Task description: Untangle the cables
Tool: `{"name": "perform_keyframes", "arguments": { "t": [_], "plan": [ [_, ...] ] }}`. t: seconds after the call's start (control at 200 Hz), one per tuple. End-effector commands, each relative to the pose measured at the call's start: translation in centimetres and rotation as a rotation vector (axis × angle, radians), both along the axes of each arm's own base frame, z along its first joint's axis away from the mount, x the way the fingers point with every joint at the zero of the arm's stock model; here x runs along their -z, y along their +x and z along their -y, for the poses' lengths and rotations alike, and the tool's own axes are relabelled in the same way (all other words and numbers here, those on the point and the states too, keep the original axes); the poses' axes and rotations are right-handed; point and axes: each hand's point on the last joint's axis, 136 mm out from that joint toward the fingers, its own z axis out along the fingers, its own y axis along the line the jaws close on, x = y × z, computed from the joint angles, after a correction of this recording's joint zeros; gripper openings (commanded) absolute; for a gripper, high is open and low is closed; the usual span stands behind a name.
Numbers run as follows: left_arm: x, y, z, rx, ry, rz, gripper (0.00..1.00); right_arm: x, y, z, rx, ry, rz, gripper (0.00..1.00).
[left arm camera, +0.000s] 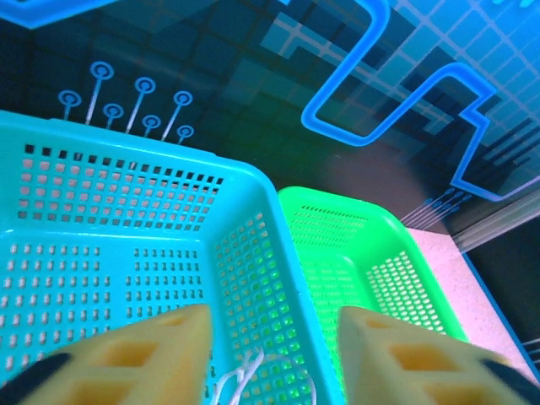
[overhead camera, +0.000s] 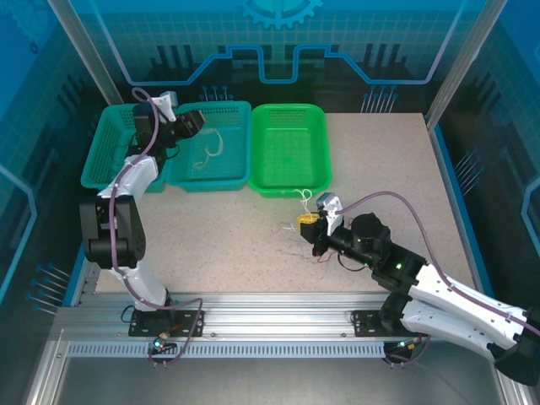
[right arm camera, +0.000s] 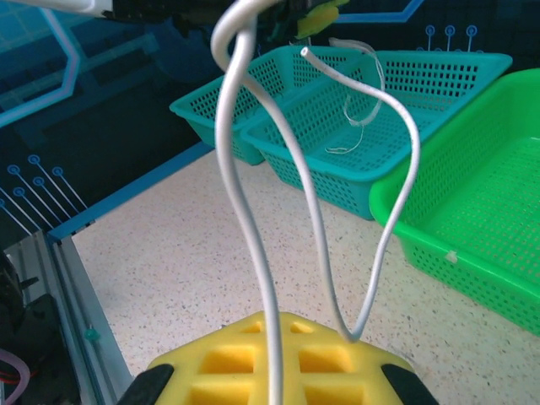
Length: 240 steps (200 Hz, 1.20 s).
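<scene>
The white cable (right arm camera: 253, 245) is pinched in the right gripper (right arm camera: 272, 359), whose yellow fingers are closed tight on it. From the fingers it rises in two long loops, and one free end stands in the air. From above, this gripper (overhead camera: 310, 221) is in front of the green basket (overhead camera: 287, 108), near its front edge. The rest of the cables, a small tangle (overhead camera: 297, 240) of thin wires, lies on the table (overhead camera: 236, 245) just beside the gripper, on the side away from the green basket.

A second white cable (overhead camera: 208, 152) lies curled on the floor of the teal basket (overhead camera: 211, 106), which stands directly left of the green basket. The left gripper (overhead camera: 190, 125) hangs over this teal basket. In its own camera the fingers stand apart with nothing between them, and the second white cable (left arm camera: 245, 375) is seen below the gap, so it is released.

The step in hand seems to be sorting: one cable is delivered, and the right arm is separating the next one. Whether the white cable is fully free from the tangle cannot be told. The next move probably calls for a slow lift away from the tangle, while the left arm comes back to the right gripper to take the white cable from it
</scene>
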Motion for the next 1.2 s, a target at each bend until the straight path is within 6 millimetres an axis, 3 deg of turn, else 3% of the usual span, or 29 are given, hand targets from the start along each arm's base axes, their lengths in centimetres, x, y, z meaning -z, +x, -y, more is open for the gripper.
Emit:
{"name": "perform_keyframes", "arguments": {
  "t": [0.0,0.12,0.195,0.365,0.465,0.545,0.615,0.795,1.006,1.196],
  "plan": [
    [-3.9,-1.8,0.1,-0.039,0.003,0.049,0.55,0.8,0.3,0.3,0.019,-0.043,-0.007,0.0],
    [-7.5,-4.7,1.5,-0.031,-0.023,0.101,0.6,0.6,0.5,0.0,0.007,-0.07,0.012,0.0],
    [-10.0,-7.2,3.5,0.028,-0.038,0.148,0.59,0.2,0.4,0.0,-0.008,-0.094,0.035,0.0],
    [-15.2,-16.0,11.4,0.352,0.09,0.38,0.58,-0.3,-0.4,-0.1,-0.089,-0.179,0.102,0.0],
    [-15.5,-22.7,15.9,0.589,0.236,0.574,0.6,-0.7,-1.0,-0.1,-0.153,-0.209,0.113,0.0],
    [-14.2,-28.5,18.8,0.805,0.335,0.738,0.61,-0.9,-1.7,-0.4,-0.222,-0.221,0.089,0.0],
    [-12.6,-31.2,20.1,0.881,0.397,0.798,0.61,-0.9,-2.0,-0.7,-0.255,-0.236,0.061,0.0],
    [-9.9,-34.6,22.1,1.072,0.395,0.758,0.66,-1.2,-2.4,-1.6,-0.311,-0.23,0.034,0.0],
    [-8.5,-36.5,25.8,1.239,0.347,0.76,0.66,-1.1,-3.0,-2.7,-0.372,-0.238,0.01,0.0],
    [-7.8,-35.1,28.4,1.253,0.299,0.734,0.57,-0.8,-3.5,-3.4,-0.412,-0.24,0.01,0.0]
  ]
}}
